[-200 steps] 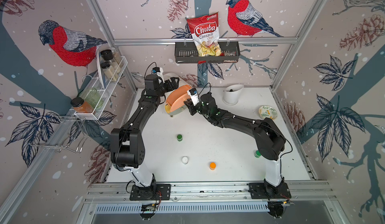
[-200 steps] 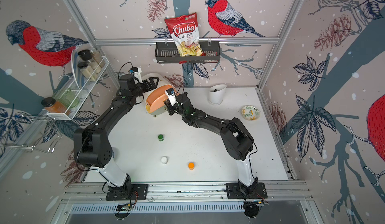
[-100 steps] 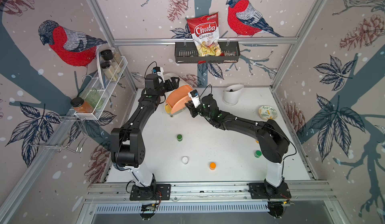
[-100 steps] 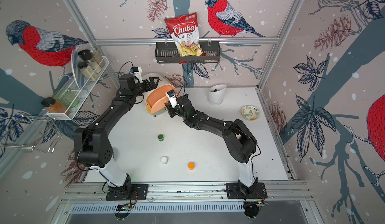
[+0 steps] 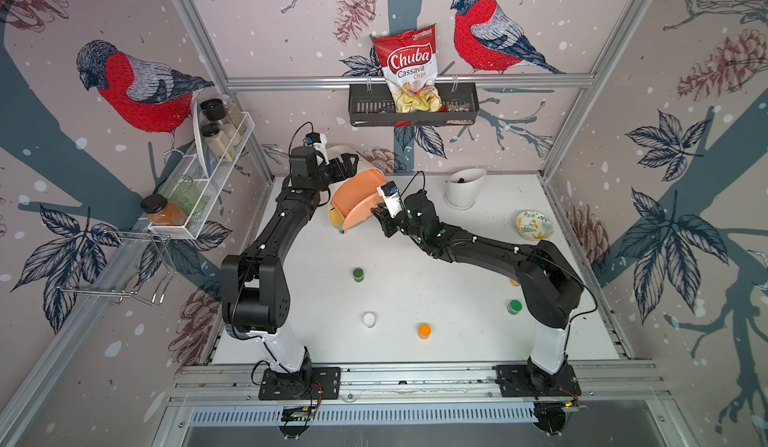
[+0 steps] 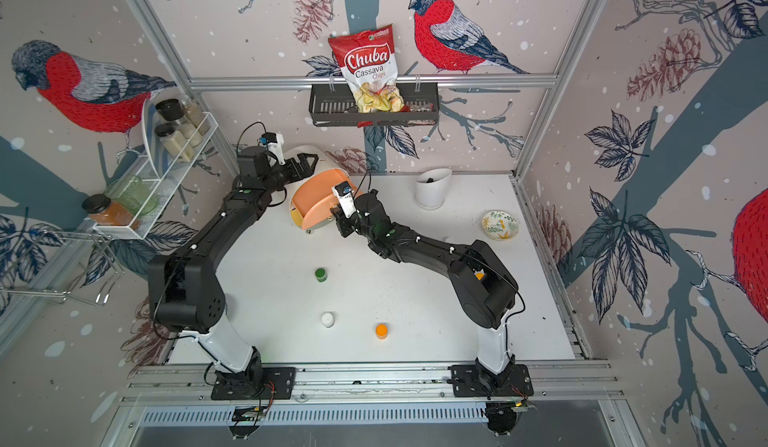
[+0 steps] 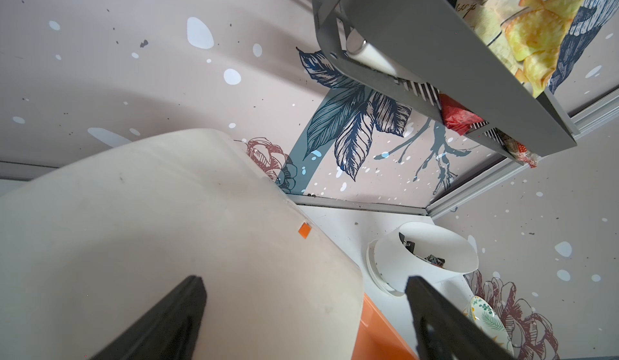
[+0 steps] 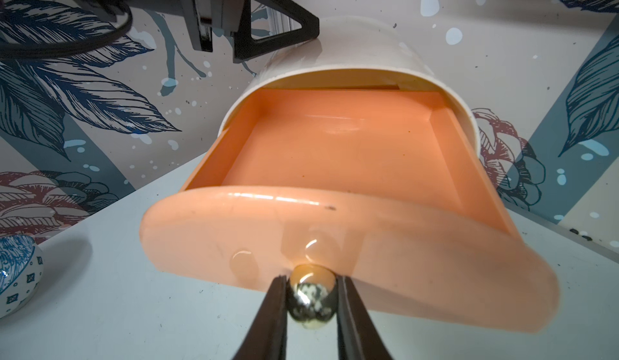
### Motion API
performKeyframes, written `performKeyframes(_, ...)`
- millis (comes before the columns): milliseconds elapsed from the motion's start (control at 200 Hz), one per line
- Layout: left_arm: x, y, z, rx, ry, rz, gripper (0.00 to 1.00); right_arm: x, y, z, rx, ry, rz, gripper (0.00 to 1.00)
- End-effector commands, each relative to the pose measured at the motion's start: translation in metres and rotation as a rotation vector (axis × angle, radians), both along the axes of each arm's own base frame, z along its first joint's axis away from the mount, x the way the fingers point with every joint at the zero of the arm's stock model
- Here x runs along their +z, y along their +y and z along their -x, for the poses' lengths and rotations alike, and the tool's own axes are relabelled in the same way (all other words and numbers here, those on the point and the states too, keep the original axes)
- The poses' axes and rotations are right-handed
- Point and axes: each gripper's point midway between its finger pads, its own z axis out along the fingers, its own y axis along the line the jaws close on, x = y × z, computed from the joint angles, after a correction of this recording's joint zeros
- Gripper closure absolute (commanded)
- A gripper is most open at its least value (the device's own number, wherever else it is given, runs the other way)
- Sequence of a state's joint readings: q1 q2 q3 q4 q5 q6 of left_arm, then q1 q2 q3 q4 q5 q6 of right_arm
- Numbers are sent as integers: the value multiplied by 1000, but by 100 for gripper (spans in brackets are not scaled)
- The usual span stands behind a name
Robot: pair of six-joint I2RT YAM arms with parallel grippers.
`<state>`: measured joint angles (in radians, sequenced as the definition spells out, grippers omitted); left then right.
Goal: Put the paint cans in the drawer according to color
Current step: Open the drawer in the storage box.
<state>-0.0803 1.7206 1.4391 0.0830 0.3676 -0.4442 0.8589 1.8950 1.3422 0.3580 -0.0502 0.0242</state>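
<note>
The drawer (image 5: 341, 152) is a small white chest at the back left of the table, and its peach drawer (image 8: 335, 154) is pulled out and empty. My right gripper (image 8: 312, 284) is shut on that drawer's brass knob (image 8: 312, 296); in both top views it sits at the peach front (image 5: 376, 212) (image 6: 336, 216). My left gripper (image 7: 304, 284) is open, its fingers at the chest's arched top (image 7: 167, 224). On the table stand paint cans: green (image 5: 358, 274), white (image 5: 368, 319), orange (image 5: 424, 331), a second green (image 5: 514, 307), and an orange one (image 6: 479, 275) half hidden by my right arm.
A white slant-rimmed cup (image 5: 463, 189) stands at the back, with a patterned bowl (image 5: 534, 224) toward the right edge. A wire rack of jars (image 5: 208, 166) hangs on the left wall. A black basket with a chips bag (image 5: 411, 104) hangs on the back wall.
My right arm shifted slightly while holding the knob. The left arm and the cans on the table have not moved.
</note>
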Motion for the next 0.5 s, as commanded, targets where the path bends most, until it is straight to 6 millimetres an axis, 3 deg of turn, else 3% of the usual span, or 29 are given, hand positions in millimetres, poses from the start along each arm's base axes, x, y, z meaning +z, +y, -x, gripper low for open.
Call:
performKeyframes(0,-13,-4,4,-22,55,-4,3,11,2,3,22,-39,-15,94)
performKeyframes(170,-13,-5,4,-28,57,-4,3,10,2,4,24,-38,-14,92)
performKeyframes(335,-11,-6,4,-34,55,0,3,11,3,4,31,-39,-19,73)
performKeyframes(495,-5,-7,5,-38,48,1,3,10,4,4,32,-35,-16,63)
